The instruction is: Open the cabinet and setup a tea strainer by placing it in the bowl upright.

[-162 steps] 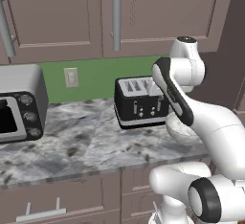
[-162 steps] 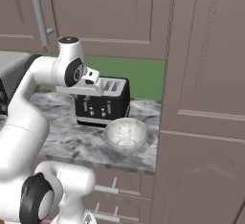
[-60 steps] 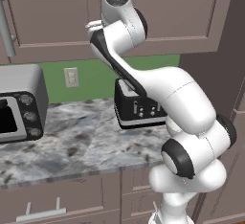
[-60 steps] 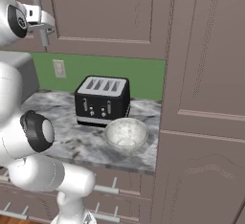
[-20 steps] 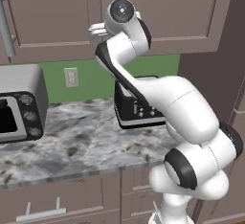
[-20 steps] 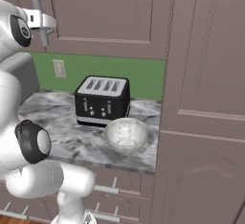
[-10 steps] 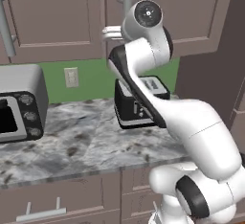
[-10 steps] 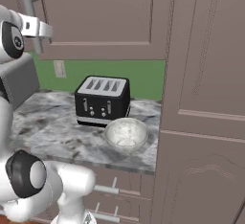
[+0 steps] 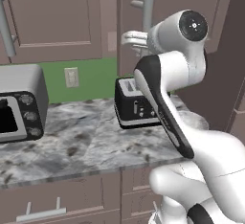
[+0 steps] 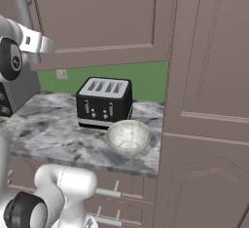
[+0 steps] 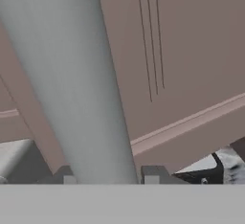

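The cabinet door (image 9: 182, 7) has swung partly out from the wall. My gripper (image 9: 129, 39) is shut on its long grey bar handle (image 9: 148, 5). In the hand view the handle (image 11: 72, 84) runs between my two fingertips (image 11: 152, 174), and the gripper (image 11: 109, 177) clamps it from both sides. From the right base view the gripper (image 10: 44, 44) sits on the handle (image 10: 22, 12) at the door's left edge. The speckled off-white bowl (image 10: 128, 137) stands on the counter in front of the toaster; my arm partly hides the bowl (image 9: 197, 120) in the left base view. The tea strainer is out of view.
A black toaster (image 9: 136, 106) (image 10: 104, 103) stands against the green backsplash. A silver toaster oven (image 9: 19, 103) sits at the counter's left end. A tall brown panel (image 10: 209, 100) rises right of the bowl. Drawer fronts with short handles (image 9: 40, 211) run below the marble counter (image 9: 81, 141).
The arm has swung right and toward the base, pulling the handle with it, so the door now stands further out. The bowl and toaster have not moved.
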Robot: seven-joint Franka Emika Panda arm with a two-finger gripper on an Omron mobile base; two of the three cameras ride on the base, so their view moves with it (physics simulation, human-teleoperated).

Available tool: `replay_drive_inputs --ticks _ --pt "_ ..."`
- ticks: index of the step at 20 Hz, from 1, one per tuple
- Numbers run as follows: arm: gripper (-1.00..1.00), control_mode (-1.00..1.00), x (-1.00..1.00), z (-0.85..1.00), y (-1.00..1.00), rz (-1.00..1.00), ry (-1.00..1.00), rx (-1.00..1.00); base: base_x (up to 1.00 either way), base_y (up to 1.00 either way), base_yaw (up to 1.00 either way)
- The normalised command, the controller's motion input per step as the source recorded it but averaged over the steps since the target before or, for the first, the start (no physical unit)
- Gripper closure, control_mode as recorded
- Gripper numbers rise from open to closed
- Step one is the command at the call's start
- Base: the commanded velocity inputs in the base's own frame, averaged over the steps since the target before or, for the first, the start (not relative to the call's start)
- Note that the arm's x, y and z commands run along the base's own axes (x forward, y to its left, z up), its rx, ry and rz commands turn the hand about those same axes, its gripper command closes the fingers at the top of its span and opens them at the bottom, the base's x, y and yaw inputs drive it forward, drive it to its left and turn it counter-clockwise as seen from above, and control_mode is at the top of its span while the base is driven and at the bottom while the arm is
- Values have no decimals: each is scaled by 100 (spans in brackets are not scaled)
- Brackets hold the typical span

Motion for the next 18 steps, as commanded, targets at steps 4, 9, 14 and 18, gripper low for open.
replay_drive_inputs --ticks 4,9,14,18 --pt "100 -100 -75 55 -53 3 4 20 0 0 0" --pt "100 -100 -66 48 -62 4 3 20 0 0 0" --pt "100 -100 -56 26 -68 5 2 14 0 0 0" --pt "100 -100 -54 9 -56 4 0 5 0 0 0"
